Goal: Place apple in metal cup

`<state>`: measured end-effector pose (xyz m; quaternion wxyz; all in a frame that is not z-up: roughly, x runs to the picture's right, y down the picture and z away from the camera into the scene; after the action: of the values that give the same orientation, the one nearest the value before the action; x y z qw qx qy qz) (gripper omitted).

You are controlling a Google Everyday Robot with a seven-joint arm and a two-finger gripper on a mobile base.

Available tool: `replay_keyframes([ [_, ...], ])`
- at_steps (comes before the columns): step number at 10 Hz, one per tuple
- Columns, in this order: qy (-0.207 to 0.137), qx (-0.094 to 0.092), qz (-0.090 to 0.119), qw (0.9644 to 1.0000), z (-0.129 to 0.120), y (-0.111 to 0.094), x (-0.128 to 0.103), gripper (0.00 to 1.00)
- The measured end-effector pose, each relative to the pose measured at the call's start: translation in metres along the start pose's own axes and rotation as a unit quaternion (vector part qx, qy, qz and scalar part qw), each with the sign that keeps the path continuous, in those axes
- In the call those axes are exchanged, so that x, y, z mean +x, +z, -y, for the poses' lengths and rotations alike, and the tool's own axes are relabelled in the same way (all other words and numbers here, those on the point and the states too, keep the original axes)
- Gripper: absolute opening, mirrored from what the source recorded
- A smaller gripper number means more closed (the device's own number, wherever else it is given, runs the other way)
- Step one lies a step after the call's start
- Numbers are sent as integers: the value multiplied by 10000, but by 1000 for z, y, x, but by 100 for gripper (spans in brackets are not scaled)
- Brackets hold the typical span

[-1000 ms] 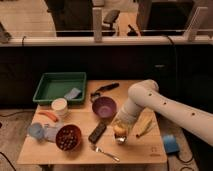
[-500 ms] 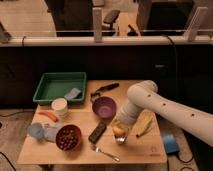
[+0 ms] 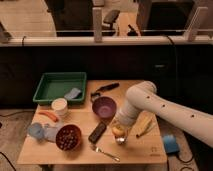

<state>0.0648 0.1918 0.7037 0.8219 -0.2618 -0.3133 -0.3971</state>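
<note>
Okay, camera view, everything referenced to the purple bowl (image 3: 104, 107) on the table (image 3: 142, 150).

- Green tray (image 3: 50, 82): up-left of the bowl, with a grey-blue soft-looking item (image 3: 73, 93) in the tray corner nearest the bowl.
- White cup (image 3: 59, 106): left of the bowl, contents not visible.
- Red-brown bowl (image 3: 68, 137): down-left of the bowl, holding small dark pieces.
- Light blue cup (image 3: 35, 131): far left and lower than the bowl, contents unclear.
- Metal cup (image 3: 120, 140): just below-right of the bowl, only its lower wall shows.

Apple (image 3: 118, 131) is at the metal cup's mouth, below-right of the purple bowl. It sits directly at the tip of the gripper (image 3: 119, 128). Can't tell whether the apple is seated in the cup, but the gripper is opening to release it.

Banana (image 3: 145, 125) lies right of and lower than the bowl, beyond the gripper.
</note>
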Motion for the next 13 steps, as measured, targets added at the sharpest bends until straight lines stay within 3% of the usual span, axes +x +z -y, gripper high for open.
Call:
replay_keyframes([
  [3, 75, 18, 29, 10000, -4, 3, 4, 61],
  [6, 132, 4, 61, 9999, -7, 6, 8, 80],
  [13, 153, -29, 106, 9998, -10, 9, 12, 80],
])
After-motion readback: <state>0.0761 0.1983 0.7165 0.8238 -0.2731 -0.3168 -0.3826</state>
